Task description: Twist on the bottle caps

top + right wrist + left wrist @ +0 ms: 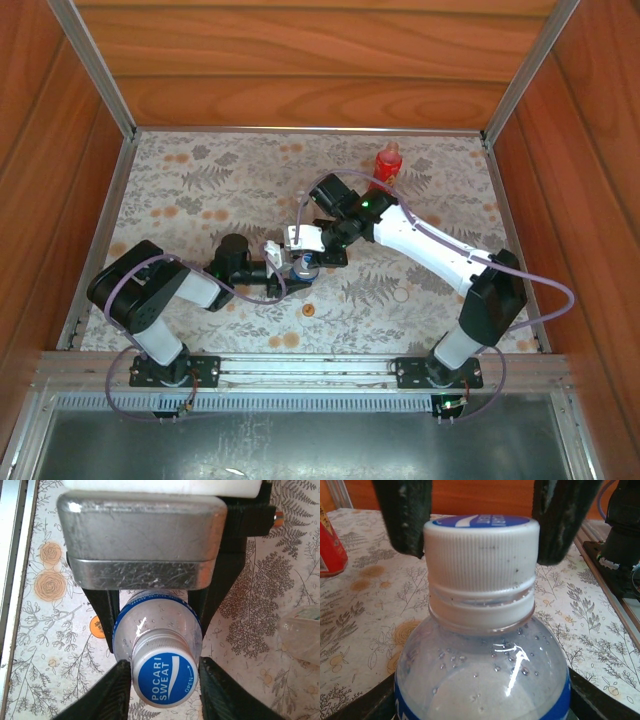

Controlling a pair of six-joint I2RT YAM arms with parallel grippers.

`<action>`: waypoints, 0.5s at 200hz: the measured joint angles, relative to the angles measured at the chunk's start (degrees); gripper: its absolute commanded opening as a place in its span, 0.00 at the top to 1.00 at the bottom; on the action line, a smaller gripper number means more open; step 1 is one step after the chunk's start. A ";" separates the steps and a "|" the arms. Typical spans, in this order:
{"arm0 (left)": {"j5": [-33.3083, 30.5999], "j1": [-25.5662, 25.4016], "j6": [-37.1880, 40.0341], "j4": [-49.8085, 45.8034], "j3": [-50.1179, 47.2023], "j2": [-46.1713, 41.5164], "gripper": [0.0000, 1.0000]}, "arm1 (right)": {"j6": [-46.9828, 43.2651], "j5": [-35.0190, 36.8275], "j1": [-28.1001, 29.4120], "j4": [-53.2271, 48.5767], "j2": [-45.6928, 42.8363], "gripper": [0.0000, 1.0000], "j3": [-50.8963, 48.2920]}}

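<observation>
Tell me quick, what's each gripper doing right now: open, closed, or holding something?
Left gripper: closed on the body of the short clear bottle.
Right gripper: closed on the white cap sitting on that bottle's neck.

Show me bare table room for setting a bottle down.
Bare cloth: back left, between wall and left arm; front centre, between orange cap and right arm. Crowded mid-table, where the left gripper holds the bottle and the right gripper its white cap.
</observation>
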 measured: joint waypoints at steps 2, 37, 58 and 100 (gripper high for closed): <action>0.00 0.00 0.00 0.02 0.00 0.00 0.44 | 0.02 -0.02 -0.02 -0.04 0.02 0.68 0.04; 0.00 0.00 0.26 0.00 0.00 0.07 0.44 | 0.26 -0.85 -0.28 -0.61 0.09 0.75 0.15; -0.35 -0.07 0.24 0.00 0.00 0.07 0.44 | 1.33 -1.11 -0.31 -0.92 0.09 0.83 0.15; -5.20 -0.68 -0.26 0.00 0.52 0.00 0.44 | 20.59 2.32 -0.24 1.53 0.09 0.96 0.00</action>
